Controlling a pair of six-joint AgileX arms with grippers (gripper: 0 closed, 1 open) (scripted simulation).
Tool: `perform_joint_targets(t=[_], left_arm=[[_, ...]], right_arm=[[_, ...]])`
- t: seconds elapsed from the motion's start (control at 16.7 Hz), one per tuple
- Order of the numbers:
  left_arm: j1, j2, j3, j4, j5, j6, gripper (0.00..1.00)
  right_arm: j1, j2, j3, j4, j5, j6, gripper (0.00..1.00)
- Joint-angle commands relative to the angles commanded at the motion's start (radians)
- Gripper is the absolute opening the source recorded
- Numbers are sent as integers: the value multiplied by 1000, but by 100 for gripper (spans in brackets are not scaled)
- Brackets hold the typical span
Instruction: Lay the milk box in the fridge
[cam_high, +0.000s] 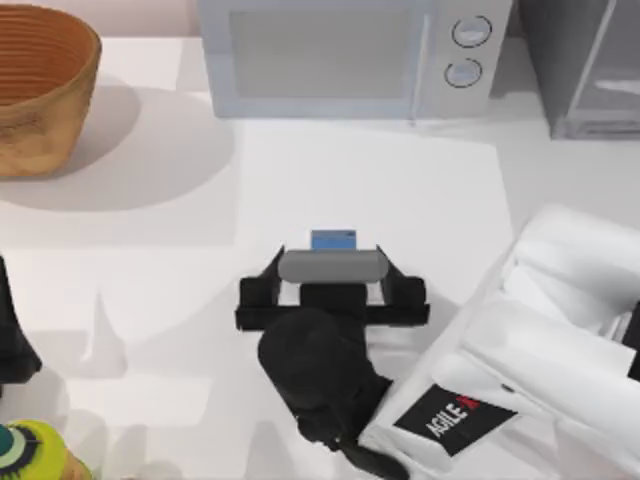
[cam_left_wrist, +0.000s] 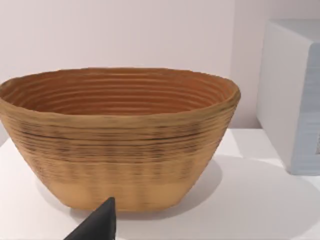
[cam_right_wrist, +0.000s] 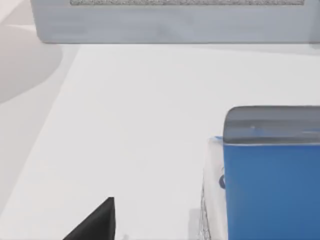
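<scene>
The milk box (cam_high: 333, 240), a small blue carton, stands on the white table at mid-table, in front of the microwave. My right gripper (cam_high: 330, 264) hangs over it, open, with one black finger on each side of the carton and the carton's near part hidden under it. In the right wrist view the milk box (cam_right_wrist: 272, 190) is close up, with a gap of table between it and one black fingertip (cam_right_wrist: 97, 222). The fridge (cam_high: 590, 70), a dark grey cabinet with a pale frame, stands at the back right corner. My left gripper (cam_high: 14, 340) is parked at the left edge.
A light grey microwave (cam_high: 340, 55) with two knobs stands at the back centre, left of the fridge. A wicker basket (cam_high: 40, 90) sits at the back left, close up as the basket (cam_left_wrist: 120, 135) in the left wrist view. A yellow-green object (cam_high: 30, 450) is at the front left corner.
</scene>
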Motion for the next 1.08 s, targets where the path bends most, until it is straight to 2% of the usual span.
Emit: perform_joint_targets(t=[0.18, 0.42, 1.08], left_arm=[[0, 0, 0, 0, 0, 0, 100], [0, 0, 0, 0, 0, 0, 100], [0, 0, 0, 0, 0, 0, 100]], right_arm=[[-44, 39, 49, 15, -40, -30, 100], [-48, 42, 53, 16, -44, -32, 100], [-48, 42, 53, 16, -44, -32, 17]])
